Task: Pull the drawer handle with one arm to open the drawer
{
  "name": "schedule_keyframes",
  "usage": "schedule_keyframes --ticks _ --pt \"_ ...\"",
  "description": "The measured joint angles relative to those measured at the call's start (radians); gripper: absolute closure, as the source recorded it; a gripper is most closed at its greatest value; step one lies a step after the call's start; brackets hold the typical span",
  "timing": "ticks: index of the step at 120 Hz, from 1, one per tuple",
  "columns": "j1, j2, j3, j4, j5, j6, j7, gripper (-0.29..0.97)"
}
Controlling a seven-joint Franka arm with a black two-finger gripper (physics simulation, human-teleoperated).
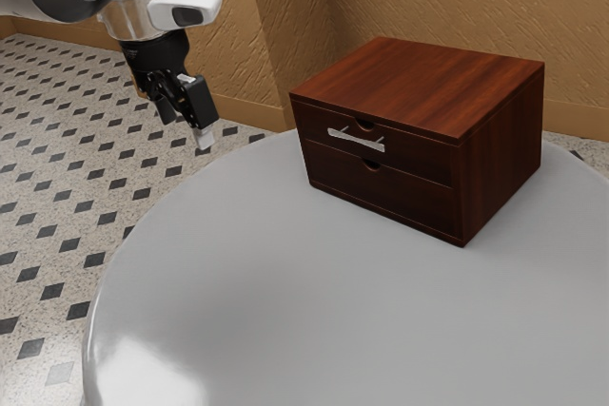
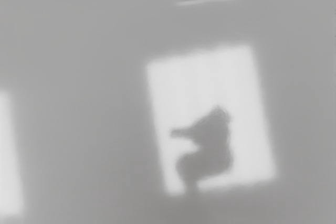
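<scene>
Exterior view: the jaws hang spread and empty, well apart from the silver handle [image 1: 356, 139] on the shut top drawer [image 1: 404, 149], across the table [image 1: 285, 311]. Danger, I reckon: that thin bar hugs the wood, so a skewed approach could slip off. Wrist view: grey table, the hand's shadow [image 2: 207, 148]. No readable writing anywhere.

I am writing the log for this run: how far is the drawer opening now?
Nothing looks done yet: the top drawer sits flush in the cabinet. In hand: the gripper hangs open near the edge of the table, apart from the handle. Left: reach the handle, grip it, pull.
</scene>
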Motion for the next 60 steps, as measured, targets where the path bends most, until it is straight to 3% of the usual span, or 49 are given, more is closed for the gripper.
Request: schedule_keyframes --ticks 15,30,60 --pt "0.011 -0.001 0.008 0.008 -0.035 -0.002 0.001 0.00" --pt "0.062 -0.047 0.015 0.250 -0.072 -0.027 -0.012 0.00" --pt "0.221 -0.043 -0.023 0.278 -0.090 -0.046 -0.052 0.00"
